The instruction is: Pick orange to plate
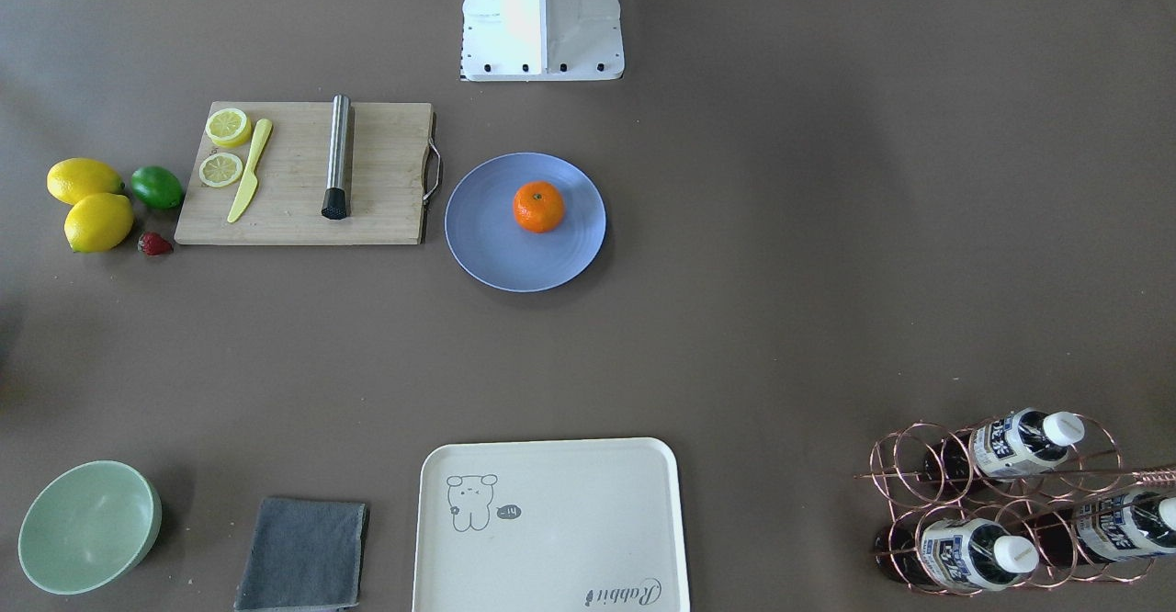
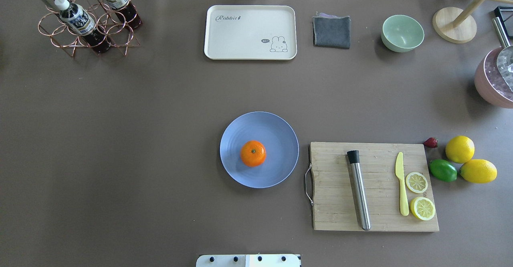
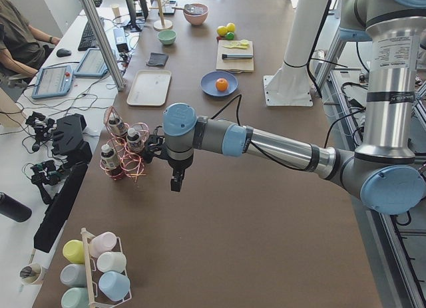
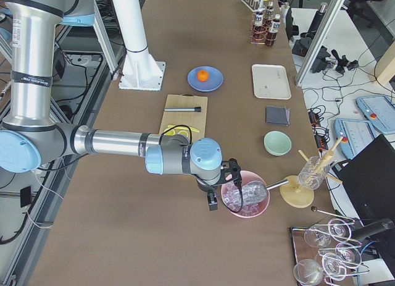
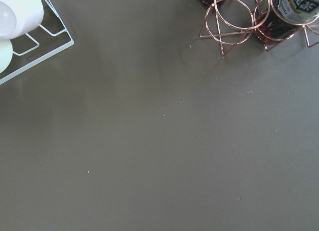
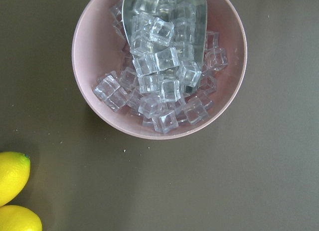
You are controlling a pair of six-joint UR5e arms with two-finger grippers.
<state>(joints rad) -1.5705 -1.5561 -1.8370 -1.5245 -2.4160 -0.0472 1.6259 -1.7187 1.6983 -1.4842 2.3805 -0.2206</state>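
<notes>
The orange (image 1: 538, 206) (image 2: 253, 153) rests on the periwinkle-blue plate (image 1: 496, 244) (image 2: 276, 138) at mid-table, a little off the plate's centre, stem dimple up. Nothing touches either one. In the exterior left view the orange (image 3: 221, 84) sits far beyond my left gripper (image 3: 175, 183), which hangs over bare table beside the copper bottle rack (image 3: 123, 152). In the exterior right view my right gripper (image 4: 213, 206) hovers next to the pink ice bowl (image 4: 247, 199), far from the plate (image 4: 213, 82). I cannot tell whether either gripper is open or shut.
A wooden cutting board (image 2: 332, 187) with a steel muddler (image 2: 358, 191), yellow knife and lemon slices lies right of the plate. Two lemons (image 2: 469, 158), a lime (image 2: 443, 170) and a strawberry lie beyond it. The cream tray (image 2: 250, 32), grey cloth, green bowl (image 2: 402, 32) line the far edge.
</notes>
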